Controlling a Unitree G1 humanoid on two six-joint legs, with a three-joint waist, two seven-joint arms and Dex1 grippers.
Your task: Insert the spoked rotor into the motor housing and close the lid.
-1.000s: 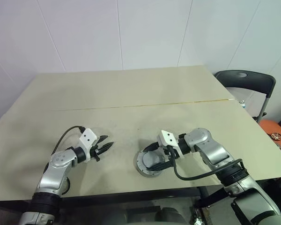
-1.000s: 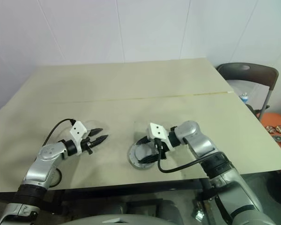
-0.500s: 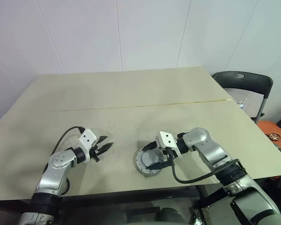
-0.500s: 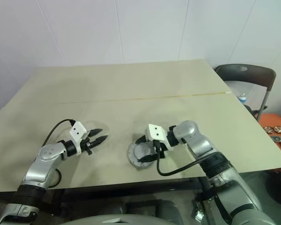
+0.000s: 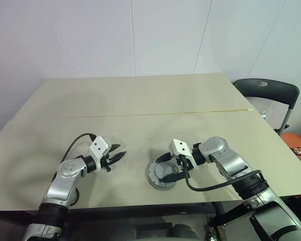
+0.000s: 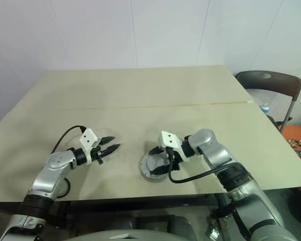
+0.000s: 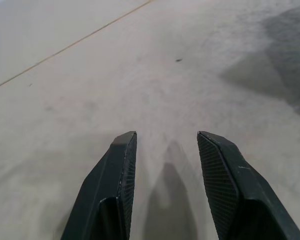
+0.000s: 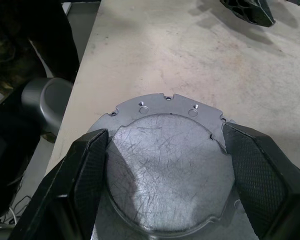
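The lid (image 5: 155,173), a silver-grey disc with a notched rim and a scratched face (image 8: 165,175), lies flat on the table close to its front edge. My right gripper (image 5: 166,173) reaches in from the right and is shut on it. One black finger (image 8: 85,170) presses each side of the raised round part. My left gripper (image 5: 118,157) hovers just above the table a short way left of the lid. It is open, with bare tabletop between its fingers (image 7: 117,170). The spoked rotor and the motor housing are hidden from me.
The beige table (image 5: 140,100) has a thin seam running across its middle. A black chair (image 5: 266,90) stands past its right edge. On an orange surface (image 6: 298,143) low at the far right lie small round parts. The table's front edge runs just in front of the lid.
The whole picture has shifted slightly. Neither gripper nor the lid has visibly moved.
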